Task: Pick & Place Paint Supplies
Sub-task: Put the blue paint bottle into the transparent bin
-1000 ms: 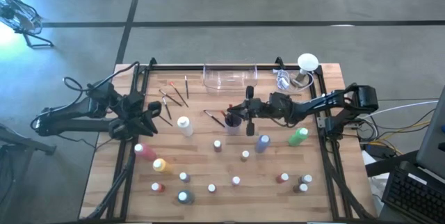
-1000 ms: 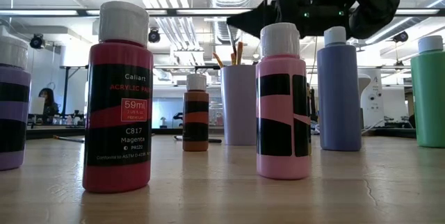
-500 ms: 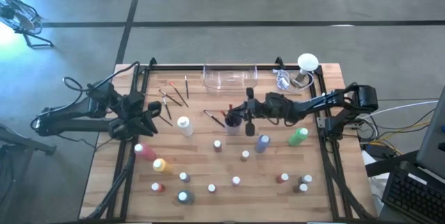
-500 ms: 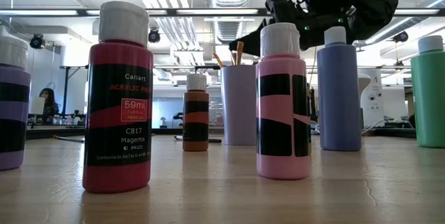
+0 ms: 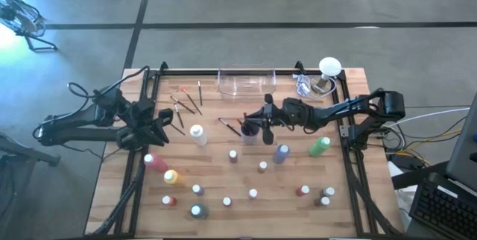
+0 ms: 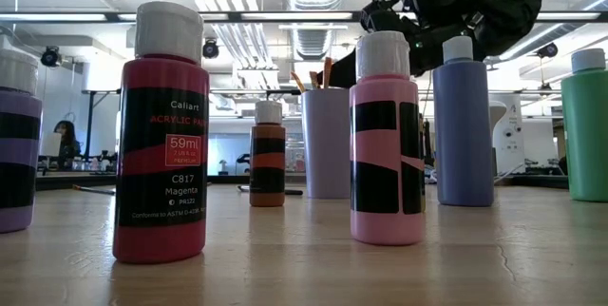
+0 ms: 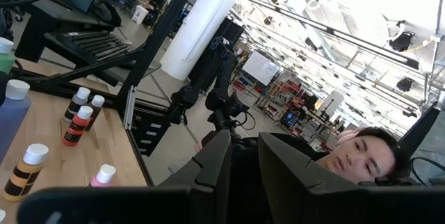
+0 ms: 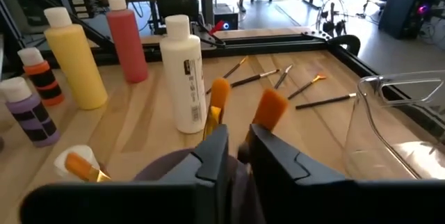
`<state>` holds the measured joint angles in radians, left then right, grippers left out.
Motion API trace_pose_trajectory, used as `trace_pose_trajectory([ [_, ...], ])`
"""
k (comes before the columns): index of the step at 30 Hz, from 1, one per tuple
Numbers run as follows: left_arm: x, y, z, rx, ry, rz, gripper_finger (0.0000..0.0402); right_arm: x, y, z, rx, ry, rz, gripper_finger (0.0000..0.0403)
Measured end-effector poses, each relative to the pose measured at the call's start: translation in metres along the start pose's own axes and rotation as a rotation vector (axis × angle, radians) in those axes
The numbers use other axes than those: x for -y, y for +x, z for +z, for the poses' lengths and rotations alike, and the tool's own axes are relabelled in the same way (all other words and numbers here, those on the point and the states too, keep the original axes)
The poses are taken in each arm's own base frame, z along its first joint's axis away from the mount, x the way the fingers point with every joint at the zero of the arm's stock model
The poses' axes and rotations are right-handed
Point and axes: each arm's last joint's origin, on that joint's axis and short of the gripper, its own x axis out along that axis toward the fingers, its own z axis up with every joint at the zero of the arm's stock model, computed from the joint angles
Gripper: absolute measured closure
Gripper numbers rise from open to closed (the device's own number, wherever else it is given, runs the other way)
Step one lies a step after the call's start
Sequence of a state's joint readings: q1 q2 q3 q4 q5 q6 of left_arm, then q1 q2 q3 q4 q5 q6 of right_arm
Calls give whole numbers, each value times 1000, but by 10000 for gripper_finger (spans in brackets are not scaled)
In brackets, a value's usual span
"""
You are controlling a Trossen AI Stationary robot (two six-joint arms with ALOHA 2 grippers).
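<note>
The right gripper (image 5: 266, 118) was held over the lavender plastic cup (image 5: 250, 130) of orange-tipped paintbrushes (image 8: 268, 106) at the wooden table's (image 5: 216, 158) centre, lower than where it had been a second earlier. Its jaws were seen a narrow gap apart, gripping nothing. The left gripper (image 5: 165, 120) had not moved; its jaws were slightly apart. The paint bottles (image 5: 253, 193) were unchanged.

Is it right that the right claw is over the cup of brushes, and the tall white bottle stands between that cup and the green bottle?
Not quite. The right claw is over the cup of brushes, but the tall white bottle stands on the cup's other side, toward the left arm; the green bottle is on the right. The high view shows it.
</note>
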<state>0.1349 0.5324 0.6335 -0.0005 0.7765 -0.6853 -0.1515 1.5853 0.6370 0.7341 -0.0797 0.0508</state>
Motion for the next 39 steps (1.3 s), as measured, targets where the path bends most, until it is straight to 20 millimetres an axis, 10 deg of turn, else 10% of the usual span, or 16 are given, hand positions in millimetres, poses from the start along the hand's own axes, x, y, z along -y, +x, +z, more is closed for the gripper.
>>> trace_pose_trajectory([
  [9, 0, 0, 0, 0, 0, 0, 321, -2, 2, 25, -63, 7, 4, 274],
  [20, 0, 0, 0, 0, 0, 0, 321, -8, -21, 102, -311, 27, -9, 233],
  [30, 0, 0, 0, 0, 0, 0, 321, -31, -60, 168, -498, 65, 21, 242],
  [39, 0, 0, 0, 0, 0, 0, 321, -73, -110, 182, -568, 165, 116, 282],
])
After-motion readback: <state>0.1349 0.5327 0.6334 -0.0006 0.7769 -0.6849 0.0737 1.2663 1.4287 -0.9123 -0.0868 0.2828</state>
